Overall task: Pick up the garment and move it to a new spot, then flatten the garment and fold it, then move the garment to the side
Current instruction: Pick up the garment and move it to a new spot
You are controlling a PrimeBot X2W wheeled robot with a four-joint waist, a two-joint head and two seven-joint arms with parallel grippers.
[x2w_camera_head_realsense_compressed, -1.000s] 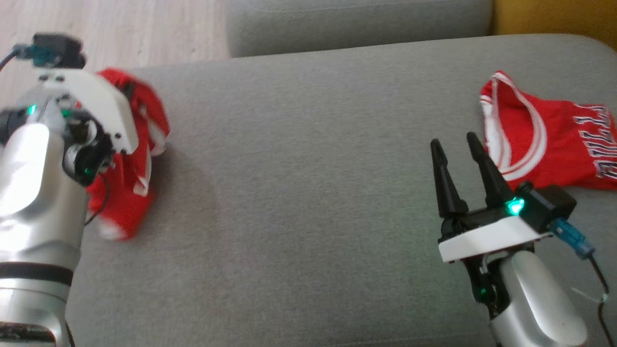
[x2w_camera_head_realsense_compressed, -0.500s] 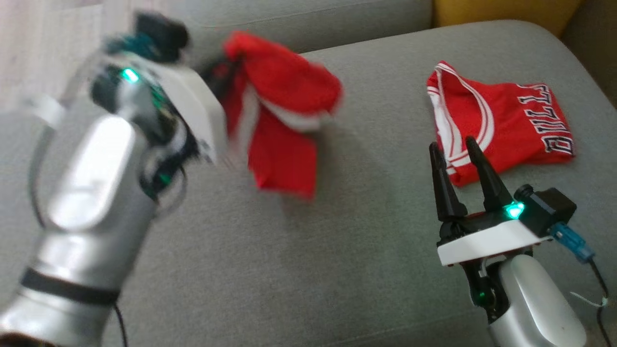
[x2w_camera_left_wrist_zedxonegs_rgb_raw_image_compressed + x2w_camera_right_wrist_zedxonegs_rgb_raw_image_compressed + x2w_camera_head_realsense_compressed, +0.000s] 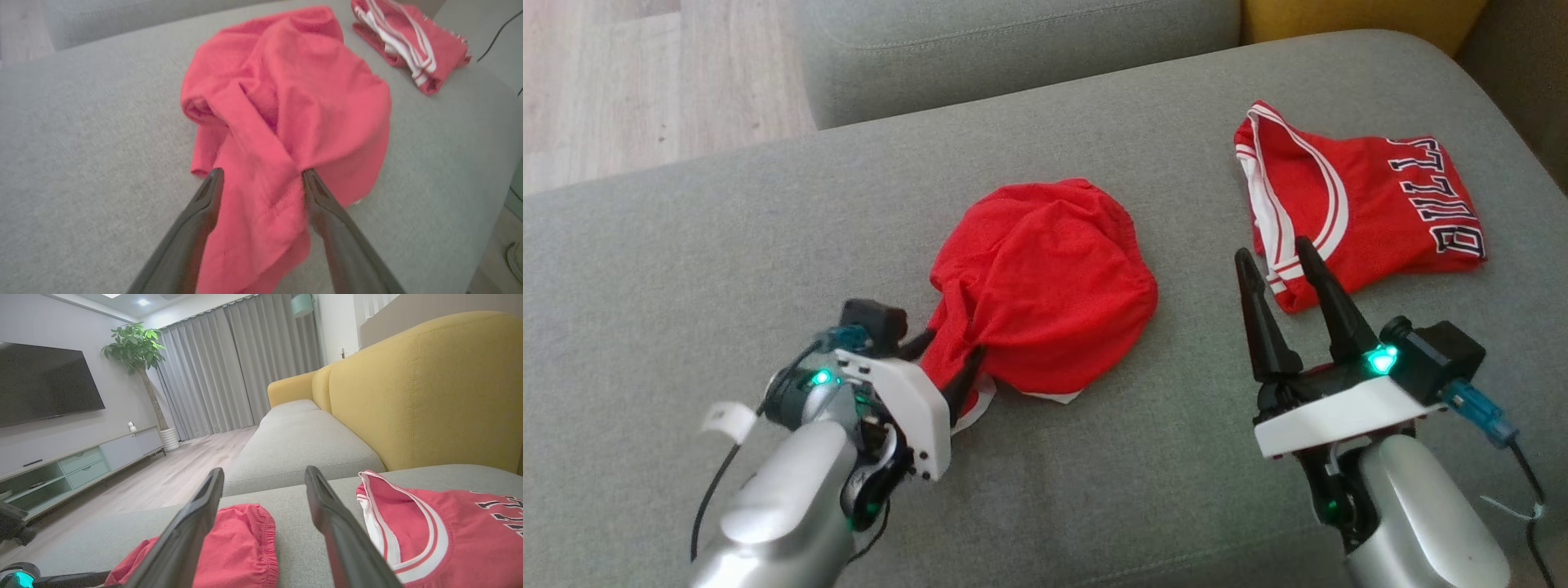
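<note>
The crumpled red garment lies in a heap at the middle of the grey sofa cushion. A gathered edge suggests shorts, though you can't be sure of that.

At its 7 o'clock, your left gripper has its fingers spread wide. A fold of the cloth is bunched between them and touches both, but nothing is pinched. Your right gripper, at about 3 o'clock from the heap, is wide open too and holds nothing.

The likeliest trouble is that fold. If you draw the left arm back along the cushion, the cloth could ride on the fingers and drag the heap out of its spot. Lifting clear first looks safer.

The wad is also layered, so a blind pinch may catch two layers and twist it further when you flatten.

The red jersey lies at 2 o'clock, just beyond your right fingertips. A careless reach could snag it, or the spread garment could overlap it.

The jersey's lettering, lying sideways, reads "BULL"; anything further is folded out of sight.
</note>
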